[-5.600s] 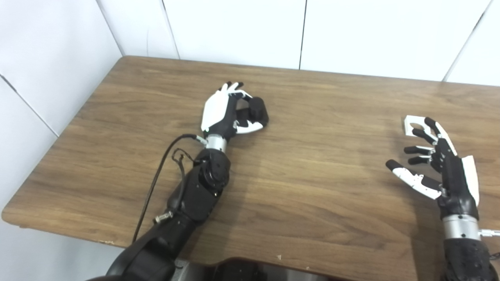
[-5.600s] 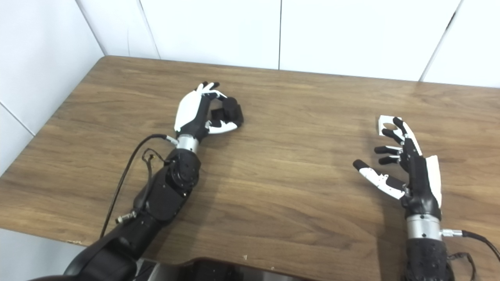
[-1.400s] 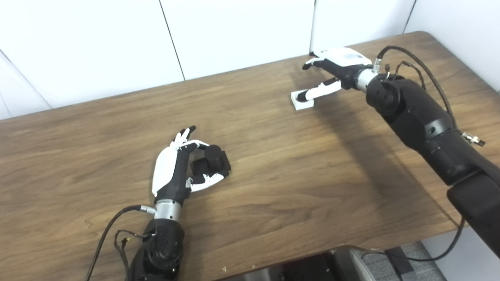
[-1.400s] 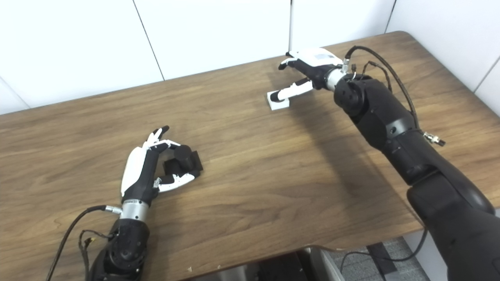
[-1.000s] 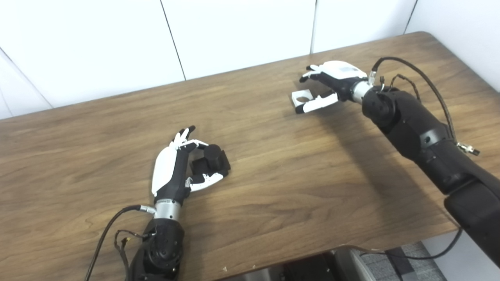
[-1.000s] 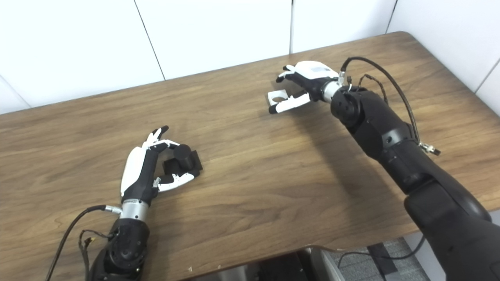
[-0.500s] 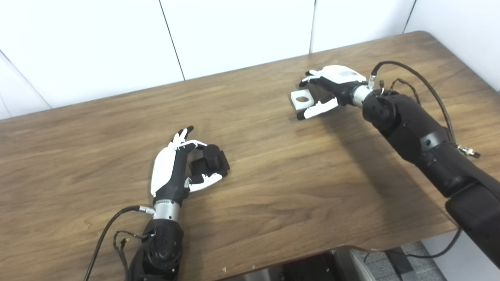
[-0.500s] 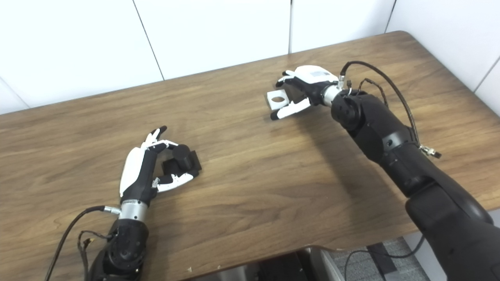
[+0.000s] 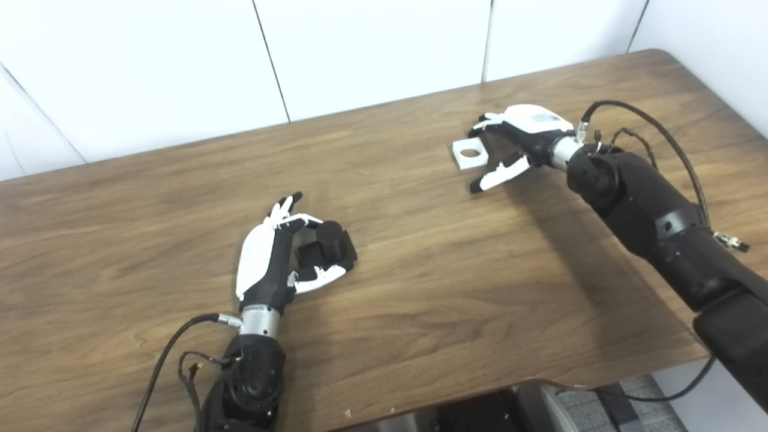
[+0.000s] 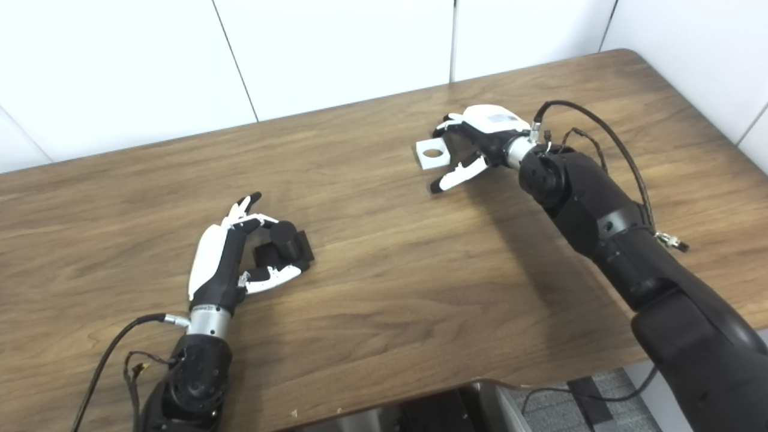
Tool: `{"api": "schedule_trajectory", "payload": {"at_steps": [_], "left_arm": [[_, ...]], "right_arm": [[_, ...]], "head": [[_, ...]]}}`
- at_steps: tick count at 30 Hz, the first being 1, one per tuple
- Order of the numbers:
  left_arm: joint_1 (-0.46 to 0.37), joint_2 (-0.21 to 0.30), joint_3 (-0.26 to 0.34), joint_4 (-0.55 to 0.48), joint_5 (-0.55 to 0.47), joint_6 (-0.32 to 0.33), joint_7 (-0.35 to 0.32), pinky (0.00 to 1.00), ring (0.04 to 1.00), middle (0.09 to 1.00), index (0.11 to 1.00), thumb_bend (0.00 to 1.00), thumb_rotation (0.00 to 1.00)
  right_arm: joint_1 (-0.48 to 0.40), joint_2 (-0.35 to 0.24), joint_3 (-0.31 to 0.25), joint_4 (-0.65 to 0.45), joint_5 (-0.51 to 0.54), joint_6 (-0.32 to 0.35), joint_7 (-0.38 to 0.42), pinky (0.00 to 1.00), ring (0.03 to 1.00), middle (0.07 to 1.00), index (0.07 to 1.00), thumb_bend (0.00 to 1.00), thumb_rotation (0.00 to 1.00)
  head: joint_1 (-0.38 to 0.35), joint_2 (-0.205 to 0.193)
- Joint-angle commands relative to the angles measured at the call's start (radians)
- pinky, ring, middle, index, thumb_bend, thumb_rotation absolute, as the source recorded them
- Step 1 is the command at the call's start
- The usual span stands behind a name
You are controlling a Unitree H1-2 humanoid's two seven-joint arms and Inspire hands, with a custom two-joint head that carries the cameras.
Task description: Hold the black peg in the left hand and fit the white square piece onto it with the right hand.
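Here the wooden table [image 9: 420, 288] carries everything. At far right, the right hand [image 9: 516, 141] is open at the white square piece [image 9: 468, 153], fingers around its right edge but not gripping it, its round hole facing up. At near left, the left hand [image 9: 273, 261] curls around the black peg [image 9: 329, 245], which rests upright on the table. The peg lies well apart, leftward and nearer from the piece.

Both head cameras look steeply down from above the near edge of the table [image 9: 420, 288], side by side and close together, facing the white wall, sharing almost the whole tabletop, the right eye view shifted slightly sideways.
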Motion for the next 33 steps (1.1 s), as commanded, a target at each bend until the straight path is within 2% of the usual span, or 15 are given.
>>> {"api": "schedule_trajectory", "payload": {"at_steps": [1,10,15,17,19,20,33], "left_arm": [[0.056,0.02,-0.003,0.025,0.027,0.019,-0.004,1.0,1.0,0.965,0.492,0.51,0.09],[0.061,0.018,-0.005,0.018,0.029,0.028,-0.006,1.0,1.0,0.962,0.492,0.52,0.09],[0.061,0.015,-0.004,0.018,0.028,0.026,-0.001,1.0,1.0,0.961,0.492,0.52,0.09],[0.06,0.014,-0.006,0.014,0.032,0.033,-0.004,1.0,1.0,0.962,0.492,0.51,0.09],[0.06,0.012,-0.006,0.011,0.033,0.038,-0.006,1.0,1.0,0.964,0.492,0.51,0.09],[0.061,0.011,-0.006,0.01,0.033,0.037,-0.004,1.0,1.0,0.963,0.492,0.51,0.09],[0.067,0.013,-0.008,0.004,0.033,0.041,-0.004,1.0,1.0,0.963,0.492,0.51,0.09]], "right_arm": [[-0.036,-0.001,-0.003,0.004,0.002,-0.023,-0.022,0.94,0.95,0.952,0.818,0.78,0.54],[-0.036,0.011,-0.006,0.035,0.019,-0.055,-0.071,0.93,0.93,0.924,0.736,0.74,0.48],[-0.031,0.012,-0.007,0.043,0.028,-0.082,-0.105,0.92,0.914,0.9,0.672,0.7,0.4],[-0.029,0.014,-0.012,0.054,0.025,-0.11,-0.142,0.9,0.885,0.874,0.608,0.65,0.31],[-0.028,0.015,-0.015,0.062,0.025,-0.129,-0.166,0.89,0.869,0.86,0.519,0.54,0.19],[-0.026,0.016,-0.018,0.061,0.028,-0.132,-0.171,0.9,0.865,0.857,0.507,0.53,0.18],[-0.019,0.017,-0.029,0.08,0.046,-0.179,-0.219,0.91,0.86,0.84,0.489,0.51,0.15]], "head": [[0.002,0.003],[0.015,0.009],[0.023,0.015],[0.024,0.018],[0.025,0.02],[0.025,0.02],[0.035,0.027]]}}
